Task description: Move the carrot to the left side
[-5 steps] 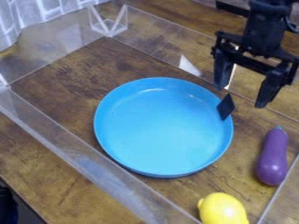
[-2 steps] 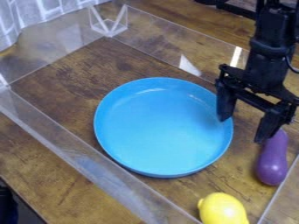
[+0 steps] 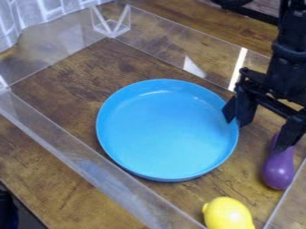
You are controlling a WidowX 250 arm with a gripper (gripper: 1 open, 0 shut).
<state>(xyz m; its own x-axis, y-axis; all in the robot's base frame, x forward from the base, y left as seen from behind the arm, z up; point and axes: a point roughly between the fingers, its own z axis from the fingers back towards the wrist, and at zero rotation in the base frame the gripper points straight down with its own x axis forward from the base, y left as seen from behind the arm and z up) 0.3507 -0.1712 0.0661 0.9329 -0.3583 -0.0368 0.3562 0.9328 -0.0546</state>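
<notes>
The hand [image 3: 270,121] has moved down and toward the right edge since a second ago, and its fingers are spread wide and hold nothing. It now stands just beside the blue plate [image 3: 129,143] and directly over the purple eggplant [image 3: 278,168]. No carrot shows in this view; perhaps it is hidden or outside the picture. So the task's thing is not yet grasped, and the hand seems aimed at the eggplant.
</notes>
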